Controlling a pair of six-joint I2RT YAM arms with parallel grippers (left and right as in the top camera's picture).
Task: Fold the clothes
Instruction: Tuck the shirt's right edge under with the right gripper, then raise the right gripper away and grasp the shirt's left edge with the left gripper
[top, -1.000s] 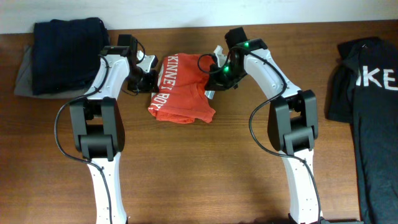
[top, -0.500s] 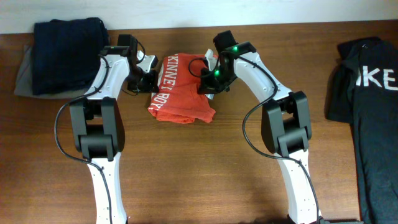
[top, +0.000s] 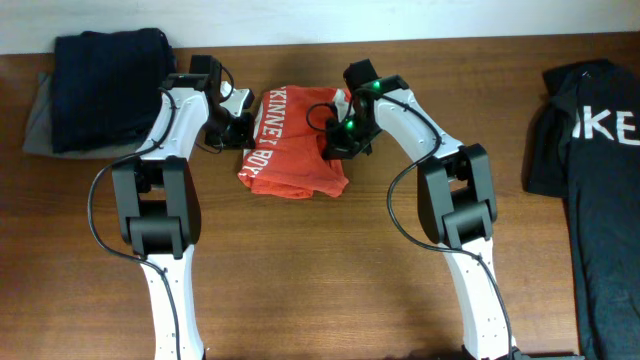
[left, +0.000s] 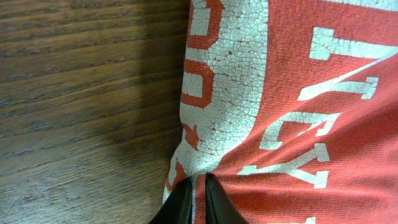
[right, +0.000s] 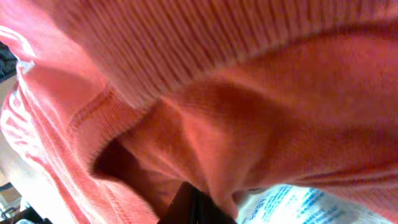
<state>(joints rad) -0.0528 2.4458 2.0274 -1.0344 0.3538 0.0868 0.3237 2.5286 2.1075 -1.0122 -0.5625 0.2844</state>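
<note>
Clothing is piled well apart from both pairs of fingers. A folded navy garment (top: 105, 85) is laid on a grey cloth (top: 35, 125) out beyond the left fingers (left: 179, 210). A black T-shirt (top: 585, 140) with white lettering is spread far out beyond the right fingers (right: 186, 210). Neither is placed in the way, as wooden desk (top: 330, 270) is seen between each and the fingers.

The orange-red T-shirt (top: 290, 150) is bunched on the desk between the two pairs of fingers. Its lettered edge is pinched by the left fingers, which are pressed together on a thin fold, with the white print running ahead of the tips. The right fingers are closed on the opposite side and wrapped in draped fabric, with a white printed label (right: 292, 202) just beside them.
</note>
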